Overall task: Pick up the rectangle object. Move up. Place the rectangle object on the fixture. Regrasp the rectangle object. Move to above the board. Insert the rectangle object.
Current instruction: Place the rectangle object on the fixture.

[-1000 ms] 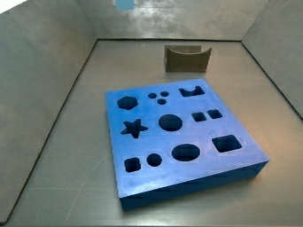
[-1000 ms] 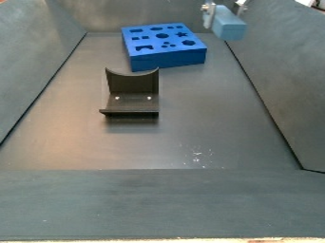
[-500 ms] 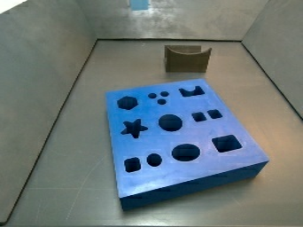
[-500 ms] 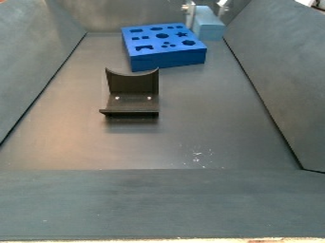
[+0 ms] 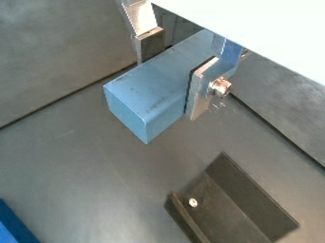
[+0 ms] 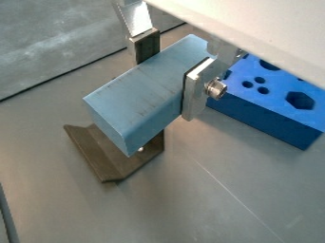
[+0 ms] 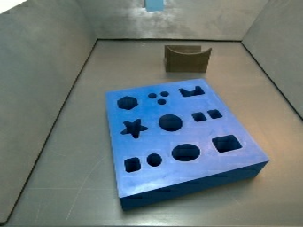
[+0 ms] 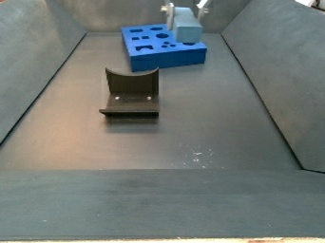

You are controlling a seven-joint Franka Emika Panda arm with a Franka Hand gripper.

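My gripper is shut on the rectangle object, a pale light-blue block clamped across its width between the silver fingers. In both wrist views the block hangs well above the floor. The dark notched fixture lies below it, and the board is off to one side. One side view shows the block high at the far end, in line with the royal-blue board, and the fixture nearer the middle. Elsewhere only the block's lower end shows, high beyond the fixture and board.
Grey sloping walls enclose the dark floor on all sides. The board's holes include a star, circles and squares. A corner of the board shows at the frame's edge in a wrist view.
The gripper has carried the block sideways while staying high: it moved left across one side view and right across the other. Board and fixture have not moved.
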